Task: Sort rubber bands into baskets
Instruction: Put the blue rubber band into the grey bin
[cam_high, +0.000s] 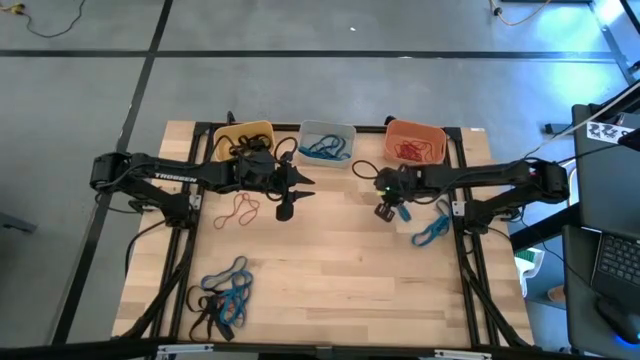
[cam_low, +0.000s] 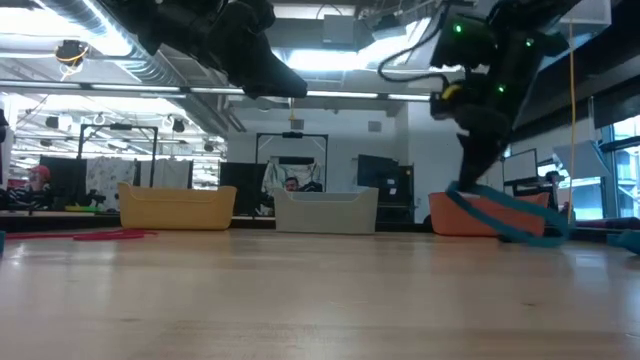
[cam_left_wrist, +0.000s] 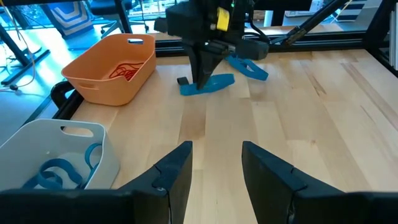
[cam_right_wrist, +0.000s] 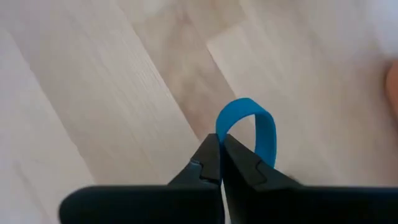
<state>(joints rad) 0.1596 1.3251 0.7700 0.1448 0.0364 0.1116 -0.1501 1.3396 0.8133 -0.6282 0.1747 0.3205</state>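
Right fingers (cam_right_wrist: 219, 155) pinched shut on blue band (cam_right_wrist: 249, 127), near counter's right edge. Lift clear first, then carry to grey basket (cam_high: 328, 131) at far edge. Left fingers (cam_left_wrist: 214, 171) parted, empty.

Three baskets (cam_high: 325, 130) are sitting along the far edge, while one blue band (cam_right_wrist: 249, 127) is getting pinched, other bands (cam_high: 222, 300) lying loose.

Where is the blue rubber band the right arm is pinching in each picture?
High view: blue rubber band under the right pincer, right of centre.
Low view: right side, before the orange basket.
Left wrist view: top centre.
Right wrist view: centre.
Shared landmark: orange basket.
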